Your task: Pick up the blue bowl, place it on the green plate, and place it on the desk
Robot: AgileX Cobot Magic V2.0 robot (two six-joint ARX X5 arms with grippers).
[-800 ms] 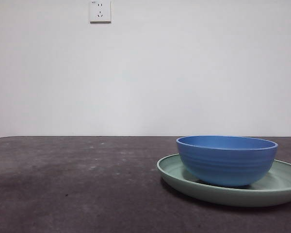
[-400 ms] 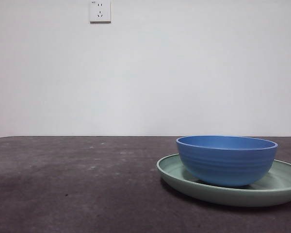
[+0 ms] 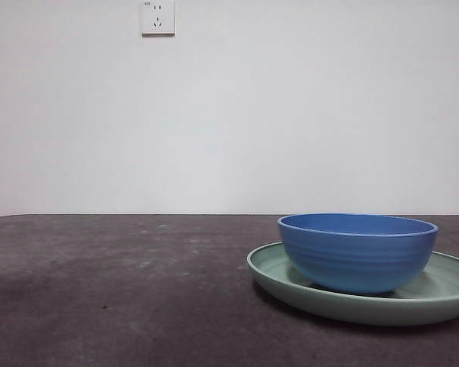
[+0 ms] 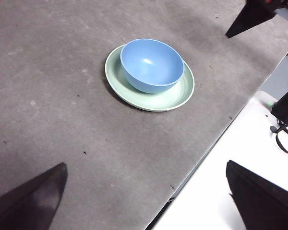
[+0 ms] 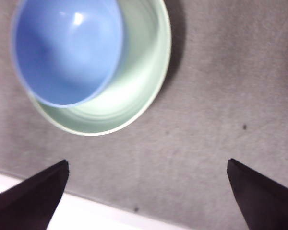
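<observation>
The blue bowl (image 3: pixel 357 252) stands upright inside the green plate (image 3: pixel 275 271), which lies on the dark desk (image 3: pixel 115 290) at the right. The left wrist view shows the bowl (image 4: pixel 152 64) on the plate (image 4: pixel 180 96) from far above. My left gripper (image 4: pixel 145 165) is open and empty, high over the desk's near edge. My right gripper (image 5: pixel 147 162) is open and empty, above the desk beside the bowl (image 5: pixel 67 50) and plate (image 5: pixel 134 91). Its dark tip shows in the left wrist view (image 4: pixel 252 17). No arm shows in the front view.
A white wall with a socket (image 3: pixel 157 17) stands behind the desk. In the left wrist view the desk's edge (image 4: pixel 221 134) runs close to the plate, with a white surface and black cables (image 4: pixel 285 115) beyond it.
</observation>
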